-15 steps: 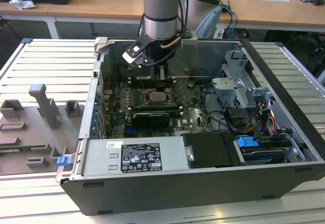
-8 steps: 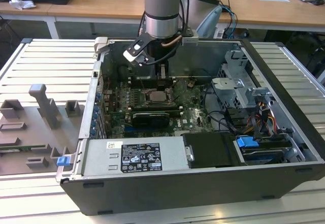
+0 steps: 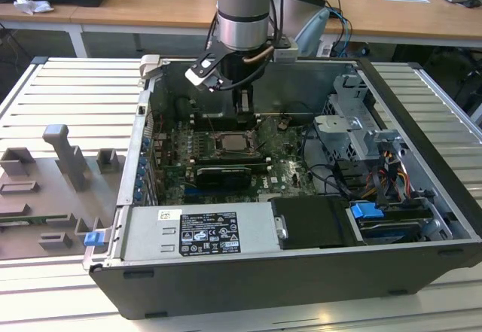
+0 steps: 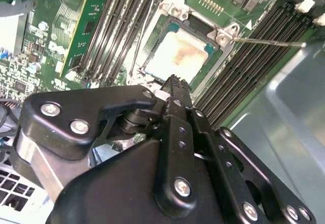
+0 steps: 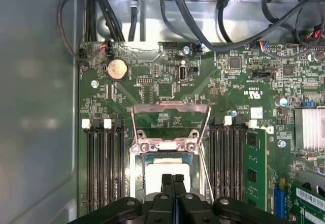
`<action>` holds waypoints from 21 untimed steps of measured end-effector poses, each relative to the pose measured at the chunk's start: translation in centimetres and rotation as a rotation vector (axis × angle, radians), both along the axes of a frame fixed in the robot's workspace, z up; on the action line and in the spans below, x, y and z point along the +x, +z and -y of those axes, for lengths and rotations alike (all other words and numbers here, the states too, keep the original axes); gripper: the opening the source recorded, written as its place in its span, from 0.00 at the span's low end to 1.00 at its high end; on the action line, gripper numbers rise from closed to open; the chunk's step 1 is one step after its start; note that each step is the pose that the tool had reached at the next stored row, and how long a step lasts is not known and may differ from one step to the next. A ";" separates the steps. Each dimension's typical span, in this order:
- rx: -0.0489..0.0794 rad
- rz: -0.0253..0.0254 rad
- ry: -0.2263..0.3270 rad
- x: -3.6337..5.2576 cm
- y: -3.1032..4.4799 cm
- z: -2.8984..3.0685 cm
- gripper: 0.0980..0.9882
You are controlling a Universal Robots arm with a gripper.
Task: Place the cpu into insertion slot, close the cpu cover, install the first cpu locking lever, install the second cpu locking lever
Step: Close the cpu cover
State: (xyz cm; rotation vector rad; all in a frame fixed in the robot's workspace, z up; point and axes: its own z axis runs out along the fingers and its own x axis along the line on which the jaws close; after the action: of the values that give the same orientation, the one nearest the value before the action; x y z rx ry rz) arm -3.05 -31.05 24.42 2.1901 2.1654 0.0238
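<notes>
Exterior view: open computer case (image 3: 248,287) lies on a slatted metal table (image 3: 68,91). The arm comes down from above into the case. The gripper (image 3: 242,114) hangs over the green circuit board (image 3: 282,159), at the far edge of the cpu (image 3: 230,144). The cpu shows as a pale square in the middle of the board, with a long black card (image 3: 223,174) just in front of it. Grey fixture blocks (image 3: 68,159) stand on the table at the exterior view's left, well apart from the case.

Second wrist view: gripper fingers (image 4: 175,89) are pressed together and pinch nothing. The cpu lies flat in the insertion slot (image 4: 224,34), pale top up with a brownish smear on it, and the slot's silver rim runs around it. The fingertips are over the near edge of the cpu; contact cannot be told. A thin metal rod (image 4: 269,42) runs out from the slot's corner over the memory slots (image 4: 249,71).

First wrist view: same closed fingers, tips over the cpu. The cpu cover (image 5: 170,105) is swung open and stands up from the slot's far side, with green board visible through its window. Black memory slots flank the slot on both sides. A coin battery (image 5: 117,69) and dark cables (image 5: 203,10) lie beyond the cover
</notes>
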 end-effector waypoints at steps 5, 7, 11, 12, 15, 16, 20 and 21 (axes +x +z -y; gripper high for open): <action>0.000 0.0001 0.000 0.04 1.14 0.00 0.01; 0.000 0.0000 0.000 0.06 1.54 0.00 0.01; 0.000 0.0000 0.000 0.85 1.55 0.00 0.01; 0.000 0.0000 0.000 0.94 1.68 0.00 0.01; 0.000 0.0000 0.000 1.03 2.42 -0.01 0.01; 0.000 0.0001 0.000 1.11 2.42 -0.01 0.01; -0.001 -0.0002 0.000 1.66 2.48 0.00 0.01; -0.001 -0.0002 0.000 1.67 2.59 0.00 0.01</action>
State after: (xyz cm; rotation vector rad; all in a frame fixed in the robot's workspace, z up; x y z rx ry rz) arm -1.37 -31.04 27.00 2.1900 2.1651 0.0228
